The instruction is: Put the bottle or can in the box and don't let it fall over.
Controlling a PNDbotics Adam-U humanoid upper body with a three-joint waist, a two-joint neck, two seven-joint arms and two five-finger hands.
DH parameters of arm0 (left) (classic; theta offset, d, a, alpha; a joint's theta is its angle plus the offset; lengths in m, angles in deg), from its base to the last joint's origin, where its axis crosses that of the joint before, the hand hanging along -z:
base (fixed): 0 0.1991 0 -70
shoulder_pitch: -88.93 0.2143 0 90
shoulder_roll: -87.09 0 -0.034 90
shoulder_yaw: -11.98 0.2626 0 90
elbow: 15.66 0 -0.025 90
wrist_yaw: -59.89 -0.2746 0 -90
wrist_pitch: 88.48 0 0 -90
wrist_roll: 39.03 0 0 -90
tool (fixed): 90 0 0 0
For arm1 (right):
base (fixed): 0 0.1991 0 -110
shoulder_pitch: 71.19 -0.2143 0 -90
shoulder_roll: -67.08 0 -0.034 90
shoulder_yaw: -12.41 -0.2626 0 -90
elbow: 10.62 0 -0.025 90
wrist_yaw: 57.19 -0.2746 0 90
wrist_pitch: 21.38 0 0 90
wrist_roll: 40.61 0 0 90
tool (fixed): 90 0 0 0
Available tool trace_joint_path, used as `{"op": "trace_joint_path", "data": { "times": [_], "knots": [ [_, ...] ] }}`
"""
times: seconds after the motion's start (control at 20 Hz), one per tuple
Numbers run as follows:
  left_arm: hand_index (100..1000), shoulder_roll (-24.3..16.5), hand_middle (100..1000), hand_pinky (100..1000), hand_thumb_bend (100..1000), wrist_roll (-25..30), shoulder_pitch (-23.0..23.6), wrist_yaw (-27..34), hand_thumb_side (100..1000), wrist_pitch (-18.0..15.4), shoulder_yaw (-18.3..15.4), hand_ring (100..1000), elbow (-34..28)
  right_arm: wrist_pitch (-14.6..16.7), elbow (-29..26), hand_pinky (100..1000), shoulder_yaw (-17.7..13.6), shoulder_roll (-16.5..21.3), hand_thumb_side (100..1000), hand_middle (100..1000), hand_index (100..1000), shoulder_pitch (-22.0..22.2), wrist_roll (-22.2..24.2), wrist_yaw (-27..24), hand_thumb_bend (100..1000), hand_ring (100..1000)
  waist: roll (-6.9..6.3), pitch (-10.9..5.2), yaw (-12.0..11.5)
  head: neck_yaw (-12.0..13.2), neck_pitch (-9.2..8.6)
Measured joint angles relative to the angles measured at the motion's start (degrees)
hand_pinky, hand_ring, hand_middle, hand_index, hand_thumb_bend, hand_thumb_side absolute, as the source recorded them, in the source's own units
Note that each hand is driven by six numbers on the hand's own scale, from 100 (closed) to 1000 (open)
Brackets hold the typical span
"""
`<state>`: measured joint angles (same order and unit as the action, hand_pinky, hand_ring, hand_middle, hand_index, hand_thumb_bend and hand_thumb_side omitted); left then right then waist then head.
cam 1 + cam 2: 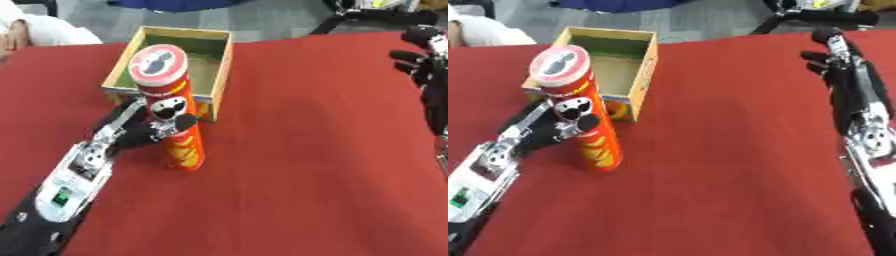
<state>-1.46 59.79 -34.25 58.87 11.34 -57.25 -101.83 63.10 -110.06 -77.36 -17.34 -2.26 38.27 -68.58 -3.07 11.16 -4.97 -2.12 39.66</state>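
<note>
A tall red chip can point(176, 117) with a red and white lid stands upright on the red tablecloth, just in front of the open cardboard box point(219, 62). My left hand point(138, 129) comes in from the lower left and is shut on the can's middle, thumb across its front. The box stands upright behind the can, and the part of its inside that shows holds nothing. My right hand point(846, 62) rests open at the right edge, fingers pointing away, far from the can.
The red tablecloth point(324, 150) covers the whole table. A person's white sleeve point(44, 27) shows at the far left corner. Black stands and grey floor lie beyond the far edge.
</note>
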Motion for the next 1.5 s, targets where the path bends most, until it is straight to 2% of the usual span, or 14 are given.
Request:
{"op": "trace_joint_path", "data": {
  "times": [0.05,0.15,0.3,0.6,1.1,1.5],
  "knots": [
    [805,0.02,679,991,694,-0.07,-0.04,0.03,570,-0.12,0.07,816,0.00,-0.02,0.00,895,0.00,-0.08,915,889,880,0.05,0.02,0.00,100,825,0.00,0.00,0.00,0.00,0.00],
    [763,0.20,612,985,576,-0.31,-0.06,0.03,495,-0.35,0.19,793,0.00,-0.03,0.01,895,0.00,-0.12,915,887,879,0.18,0.03,0.00,100,824,0.00,0.00,0.00,0.00,-0.01],
    [728,0.50,549,980,491,-1.17,-0.08,0.02,448,-0.55,0.20,767,0.00,-0.03,0.01,895,0.00,-0.13,916,886,878,0.24,0.03,0.00,100,824,0.00,0.00,0.04,0.00,-0.02],
    [651,0.53,465,966,366,-2.72,-0.12,-0.06,426,-0.27,0.21,703,0.00,-0.05,0.02,896,0.00,-0.14,914,883,872,0.39,0.01,0.00,100,824,-0.01,0.00,0.05,0.00,-0.02],
    [529,0.53,359,926,238,-4.15,-0.14,-0.01,431,0.41,0.21,614,-0.01,-0.05,0.02,897,0.00,-0.16,911,877,865,0.39,0.01,0.00,100,824,-0.01,0.00,0.01,0.00,-0.02],
    [518,-0.27,333,909,201,-4.84,-0.70,0.89,436,0.83,-0.15,592,-1.86,-0.04,0.02,897,-0.04,-0.16,908,875,864,0.39,0.00,0.00,100,823,-0.15,0.00,-0.23,-0.48,0.00]
  ]
}}
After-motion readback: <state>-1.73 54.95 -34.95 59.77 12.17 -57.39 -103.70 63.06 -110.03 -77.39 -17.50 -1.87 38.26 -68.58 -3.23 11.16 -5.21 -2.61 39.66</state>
